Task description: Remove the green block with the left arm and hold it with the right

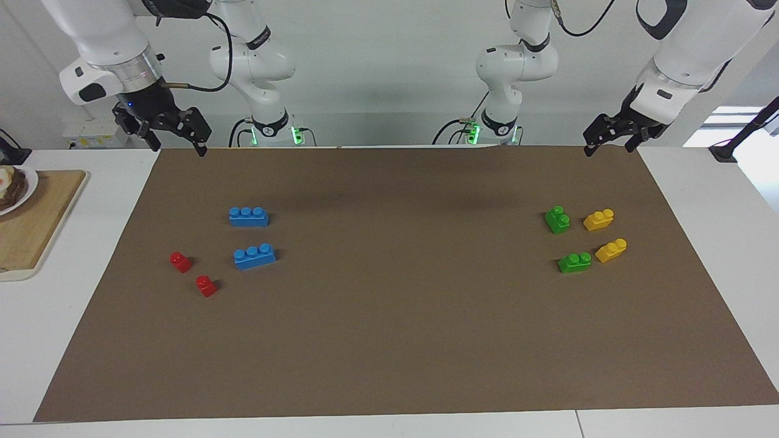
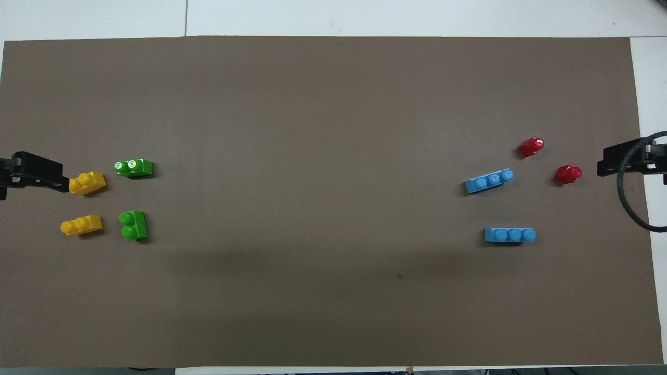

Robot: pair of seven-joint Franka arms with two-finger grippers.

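Two green blocks lie on the brown mat toward the left arm's end. One (image 1: pixel 557 219) (image 2: pixel 134 225) is nearer to the robots. The other (image 1: pixel 574 262) (image 2: pixel 133 167) is farther from them. My left gripper (image 1: pixel 607 146) (image 2: pixel 47 174) is open and empty. It hangs in the air over the mat's edge at the left arm's end, apart from both green blocks. My right gripper (image 1: pixel 178 145) (image 2: pixel 620 159) is open and empty. It hangs over the mat's edge at the right arm's end and waits there.
Two yellow bricks (image 1: pixel 599 219) (image 1: pixel 611 250) lie beside the green blocks, closer to the mat's edge. Two blue three-stud bricks (image 1: pixel 248 216) (image 1: pixel 254 256) and two red bricks (image 1: pixel 181 261) (image 1: pixel 206 285) lie toward the right arm's end. A wooden board (image 1: pixel 36 225) with a plate sits off the mat there.
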